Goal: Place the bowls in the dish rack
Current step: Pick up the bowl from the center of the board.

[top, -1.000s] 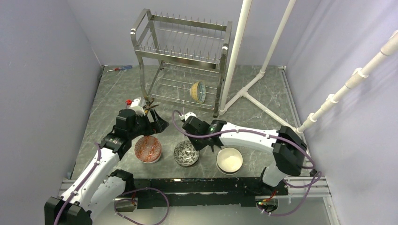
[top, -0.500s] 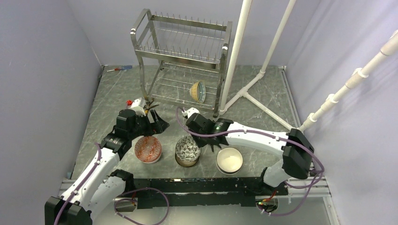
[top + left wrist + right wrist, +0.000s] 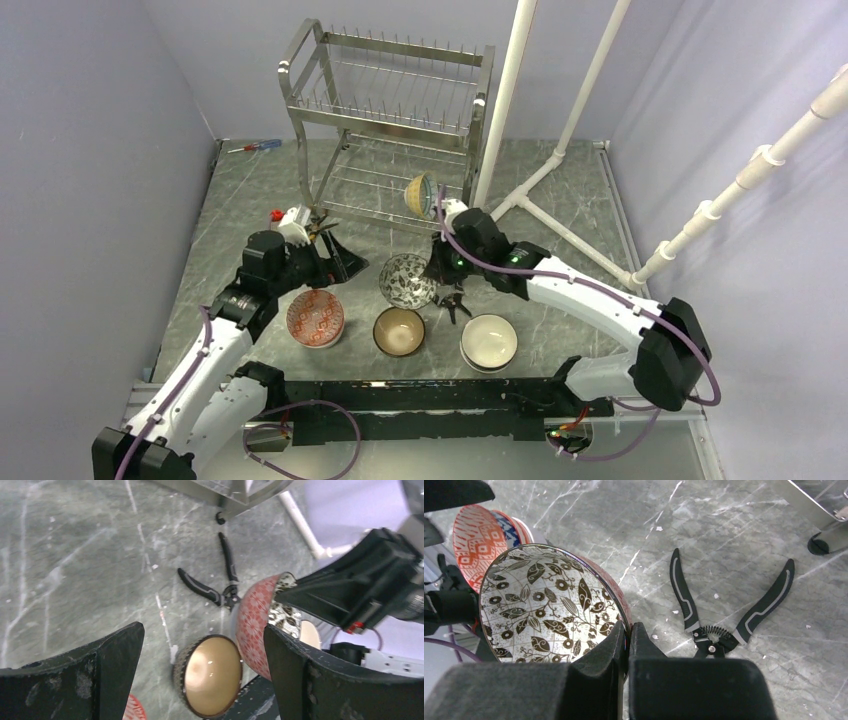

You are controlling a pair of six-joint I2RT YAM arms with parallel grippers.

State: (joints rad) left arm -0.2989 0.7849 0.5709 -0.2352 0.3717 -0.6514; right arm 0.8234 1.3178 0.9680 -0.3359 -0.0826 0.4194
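Note:
My right gripper (image 3: 433,276) is shut on the rim of a black-and-white leaf-patterned bowl (image 3: 406,281) with a red outside, held tilted above the table; the pinch shows in the right wrist view (image 3: 628,630) on the bowl (image 3: 539,605). A tan bowl (image 3: 399,331) sits below it, also in the left wrist view (image 3: 212,675). A red-patterned bowl (image 3: 315,317) and a white bowl (image 3: 489,341) sit on either side. My left gripper (image 3: 345,265) is open and empty, above the red-patterned bowl's far side. The steel dish rack (image 3: 390,130) stands at the back with one bowl (image 3: 423,195) on edge in its lower tier.
Black pliers (image 3: 724,615) lie on the table under my right gripper, also in the left wrist view (image 3: 220,587). A red-handled screwdriver (image 3: 255,146) lies at the back left. White pipes (image 3: 520,120) stand right of the rack.
My right gripper has lifted the leaf-patterned bowl off the tan bowl and carried it up and towards the rack, uncovering the tan bowl. The left arm has barely moved.

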